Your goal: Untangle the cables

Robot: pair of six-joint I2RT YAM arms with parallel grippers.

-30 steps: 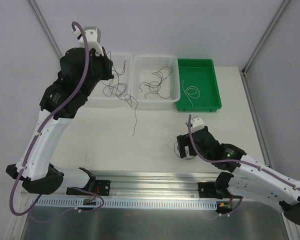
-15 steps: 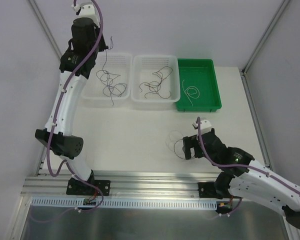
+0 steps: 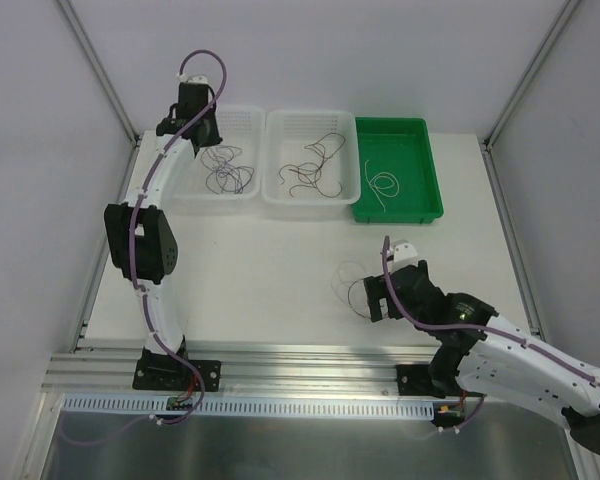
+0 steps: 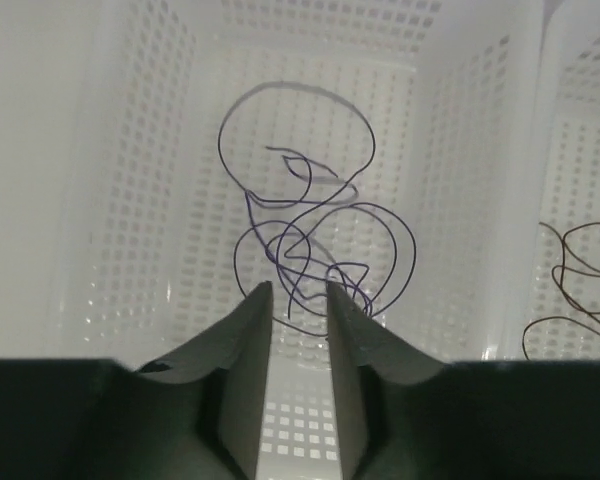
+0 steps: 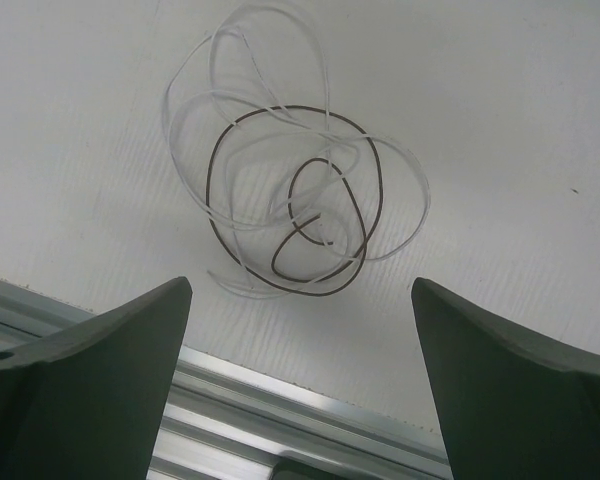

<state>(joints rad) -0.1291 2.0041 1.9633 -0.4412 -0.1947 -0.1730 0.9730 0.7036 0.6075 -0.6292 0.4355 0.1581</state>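
Note:
Dark purplish cables (image 4: 310,240) lie curled on the floor of the left white basket (image 4: 130,200); from above these cables (image 3: 227,172) show in that basket (image 3: 212,209). My left gripper (image 4: 298,290) hovers just over them, its jaws a narrow gap apart with nothing between them; the top view shows this gripper (image 3: 202,135) at the basket's far left. On the table lies a clump of white and brown cables (image 5: 290,210), also visible from above (image 3: 352,288). My right gripper (image 5: 300,290) stands wide open just short of it, empty.
The middle white basket (image 3: 310,212) holds brownish cables (image 3: 315,165). A green tray (image 3: 398,214) at the right holds one white cable (image 3: 383,185). An aluminium rail (image 3: 310,360) runs along the table's near edge, close in front of the clump.
The left arm came down from holding a long dark cable high over the left basket. That cable now lies in the basket and the jaws have parted. The right gripper barely moved.

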